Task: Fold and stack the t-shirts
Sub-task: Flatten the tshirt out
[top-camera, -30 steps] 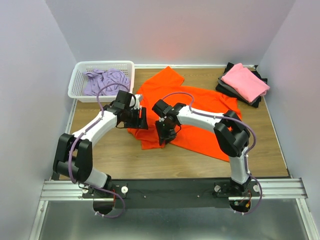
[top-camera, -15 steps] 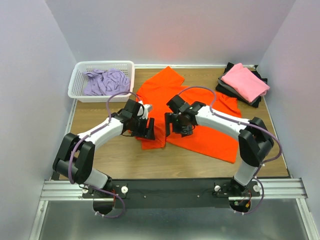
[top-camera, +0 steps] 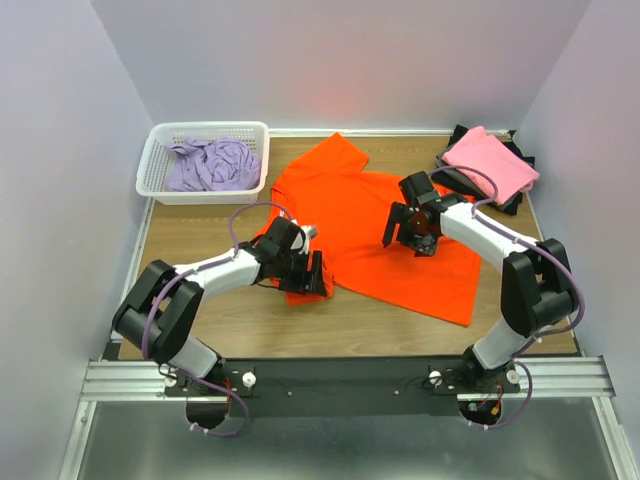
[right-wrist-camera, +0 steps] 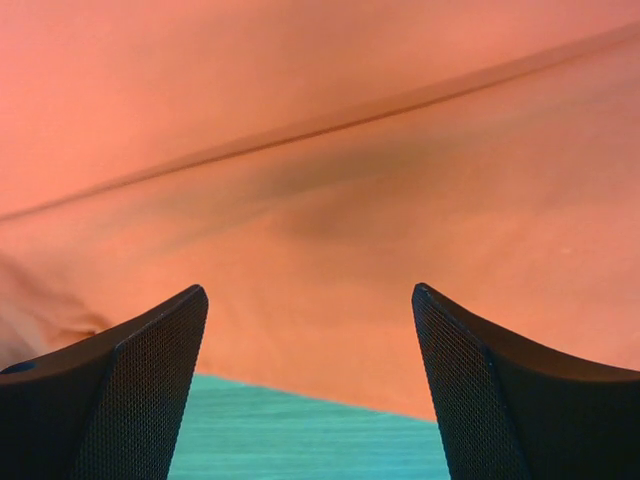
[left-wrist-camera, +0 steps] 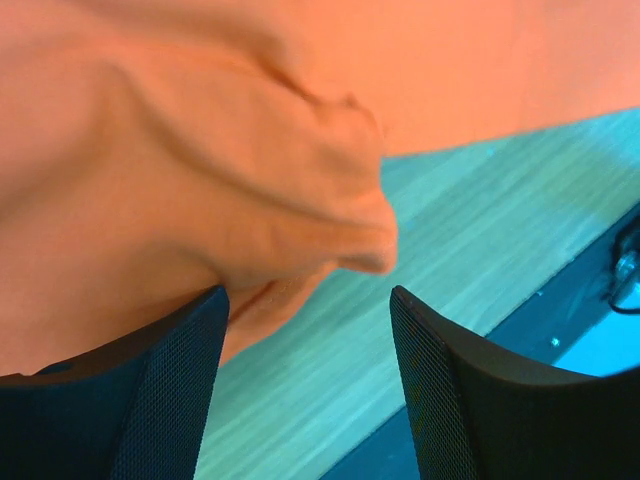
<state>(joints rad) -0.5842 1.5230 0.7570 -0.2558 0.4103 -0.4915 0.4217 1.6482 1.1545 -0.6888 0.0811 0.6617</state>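
Wooden table, closed in by pale walls on three sides, arm bases at the near edge.

Item 1: orange t-shirt. It lies spread flat on the middle of the table. Its long axis runs on a diagonal from far left to near right. One pointed flap reaches toward the far edge, beside the basket. A straight edge ends at the near right. The near-left corner is bunched into a soft fold. In the left wrist view the orange cloth fills the upper frame, with bare wood below it. In the right wrist view the cloth shows one long dark crease, rising from left to right.

Item 2: lavender t-shirt. Crumpled, no clear direction, inside the white lattice basket at the far left corner.

Item 3: pink t-shirt. Folded, lying on top of a stack of dark folded shirts at the far right corner, long side running far left to near right.

Item 4: left gripper. It is low at the bunched near-left corner of the orange shirt. Fingers stand well apart. The fold lies against the left finger, and bare table shows through the gap, so nothing is clamped.

Item 5: right gripper. It is over the right half of the orange shirt, near the pink stack. Fingers are spread wide, with only flat cloth ahead of them and nothing held.
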